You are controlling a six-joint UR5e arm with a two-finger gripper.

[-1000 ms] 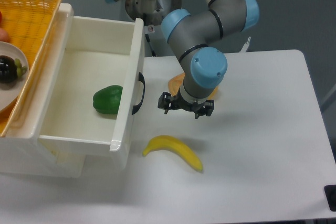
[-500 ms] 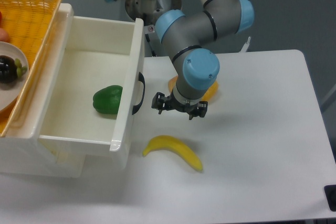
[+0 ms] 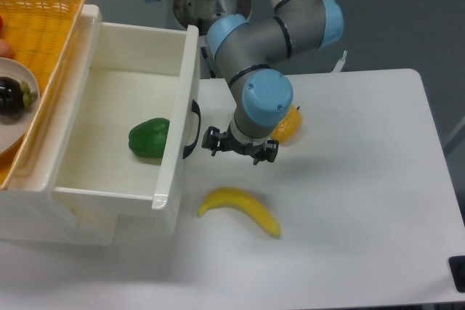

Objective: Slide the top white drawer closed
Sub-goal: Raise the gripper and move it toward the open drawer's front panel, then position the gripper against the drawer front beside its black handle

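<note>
The top white drawer [image 3: 176, 117] stands pulled far out to the right, its front panel carrying a curved black handle [image 3: 193, 130]. A green pepper [image 3: 150, 138] lies inside it. My gripper [image 3: 240, 146] hangs just right of the handle, a small gap from the drawer front. From above its fingers show on either side of the wrist, spread wide open. Nothing is seen held.
A yellow banana [image 3: 240, 209] lies on the table below the gripper. A yellow pepper [image 3: 287, 125] peeks out behind the wrist. A yellow woven basket [image 3: 43, 27] with a plate sits on the cabinet at the left. The lower drawer [image 3: 58, 226] shows beneath.
The gripper has moved left across the table toward the drawer front, uncovering more of the yellow pepper. The drawer has not moved.
</note>
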